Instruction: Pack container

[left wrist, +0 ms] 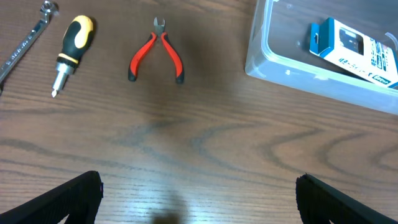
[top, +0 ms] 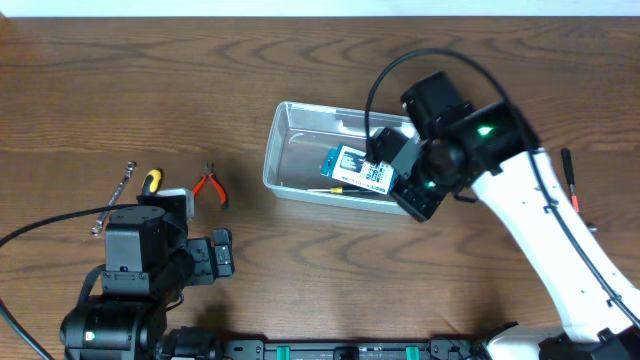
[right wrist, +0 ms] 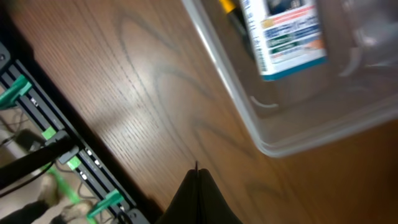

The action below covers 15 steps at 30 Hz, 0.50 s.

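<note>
1. The container sits on the table, long side across the overhead view, right in the middle of the action.
2. Inside it, a blue-and-white box lies tilted towards the container's near wall, and a yellow-tipped tool pokes out from under the box along that same wall.
3. Right fingers now: pressed together to a thin seam, nothing between them. They hang just outside the container's near right corner, above bare table.
4. From the right wrist the container's rounded corner fills the top of the view, the box label clear through the open top.
5. Over to the left fingers: spread wide, nothing held, well apart from the container on its left near side.
6. Left of the container, the red pliers come first.
7. Then the yellow-and-black screwdriver.
8. Farthest from the container is the wrench, all three flat on the table and apart from one another.
</note>
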### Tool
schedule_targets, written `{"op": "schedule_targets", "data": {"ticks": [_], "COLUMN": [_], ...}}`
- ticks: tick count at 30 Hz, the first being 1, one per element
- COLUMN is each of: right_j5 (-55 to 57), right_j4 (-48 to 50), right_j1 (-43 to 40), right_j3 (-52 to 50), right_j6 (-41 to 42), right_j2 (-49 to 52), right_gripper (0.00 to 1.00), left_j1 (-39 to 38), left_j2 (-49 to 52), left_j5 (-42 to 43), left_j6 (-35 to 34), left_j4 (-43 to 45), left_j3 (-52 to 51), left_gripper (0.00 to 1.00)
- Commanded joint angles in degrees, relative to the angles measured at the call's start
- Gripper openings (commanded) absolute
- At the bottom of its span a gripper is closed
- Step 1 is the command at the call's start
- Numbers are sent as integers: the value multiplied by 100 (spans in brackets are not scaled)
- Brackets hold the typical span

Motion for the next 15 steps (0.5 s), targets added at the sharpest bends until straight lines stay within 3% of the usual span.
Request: {"op": "schedule_targets", "data": {"ticks": [1, 9, 15], "right_j5": [-175, 39, 42], "right_j4": [363, 1687, 2229], "right_j1": [98, 61, 31], "right_j3": [-588, -1792, -2155], "right_j6": [177, 125, 125], "right_j2": [61, 63, 63], "right_gripper": [2, 1, 2], "left_j1": [22, 22, 22], "left_j2": [24, 24, 24], "left_j5": [-28, -28, -28], "left_j6": [59, 59, 59], "left_j4": [-15, -15, -15], "left_j3": [94, 94, 94], "left_gripper": [98, 98, 98]}}
